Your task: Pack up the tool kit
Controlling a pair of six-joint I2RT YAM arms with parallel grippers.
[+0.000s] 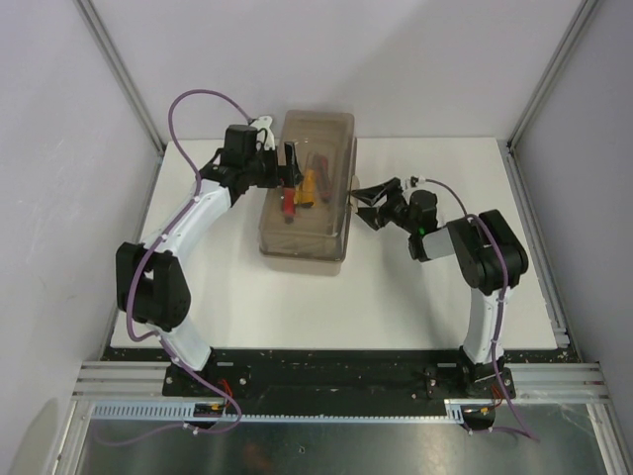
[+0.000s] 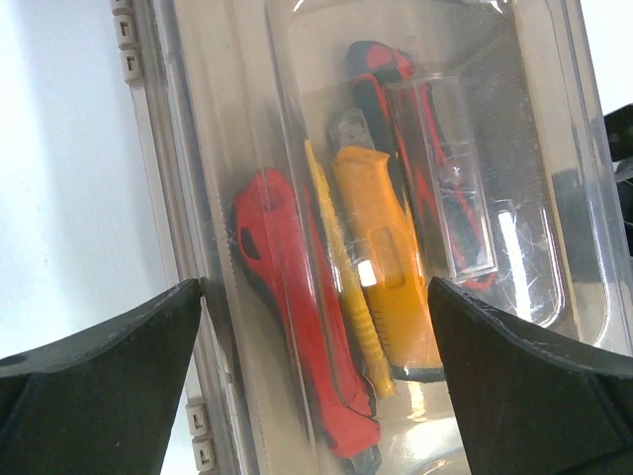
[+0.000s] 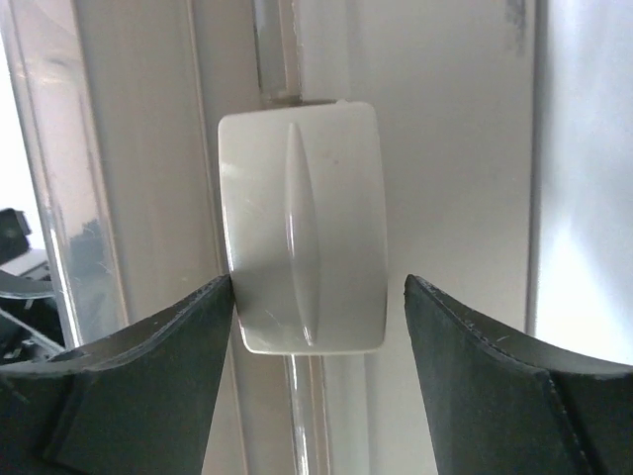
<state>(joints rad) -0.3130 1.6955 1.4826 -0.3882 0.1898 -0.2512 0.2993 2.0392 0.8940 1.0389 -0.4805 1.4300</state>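
Observation:
The tool kit (image 1: 321, 240) is a beige box with its smoky see-through lid (image 2: 208, 148) down. Through the lid I see a red cutter (image 2: 297, 317), a thin yellow screwdriver (image 2: 348, 292), an orange cutter (image 2: 386, 267) and a red-and-black tool (image 2: 415, 148). My left gripper (image 1: 290, 164) hovers open just above the lid (image 2: 315, 287), its fingers straddling the tools and holding nothing. My right gripper (image 1: 358, 201) is at the box's right side, open around the beige latch (image 3: 302, 237). Its left finger (image 3: 168, 356) touches the latch edge and the right finger (image 3: 495, 366) stands apart.
The box lies on a white table (image 1: 415, 297), left of centre. Grey walls with metal posts enclose the table at the back and sides. Small white hinge knuckles (image 2: 124, 45) run along the lid's left edge.

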